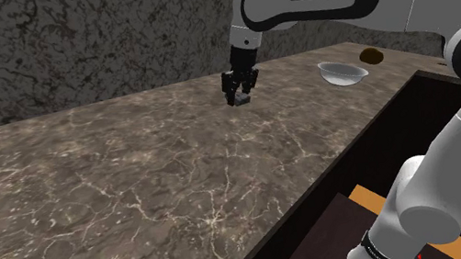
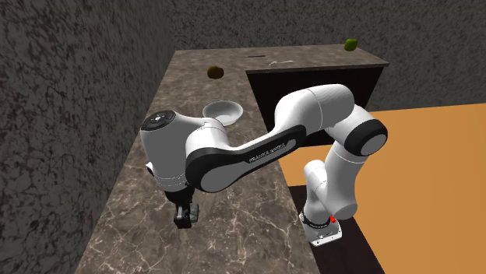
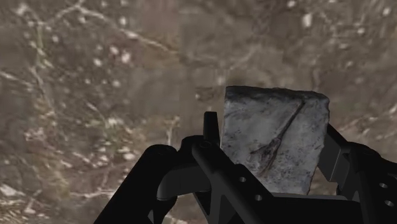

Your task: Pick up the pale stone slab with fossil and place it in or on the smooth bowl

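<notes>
A pale grey stone slab with a dark fossil line across it sits between my gripper's black fingers, which press on its two side edges. In the shoulder view the gripper points straight down at the marbled brown counter, and a bit of the slab shows between the fingertips. The second exterior view has the gripper low over the counter's near end. The smooth pale bowl stands upright on the same counter, some way off towards the shoulder view's right.
A small brown rounded object lies beyond the bowl. A green one sits at the far corner. The counter ends at a dark drop beside my stand. A rough stone wall runs behind the counter.
</notes>
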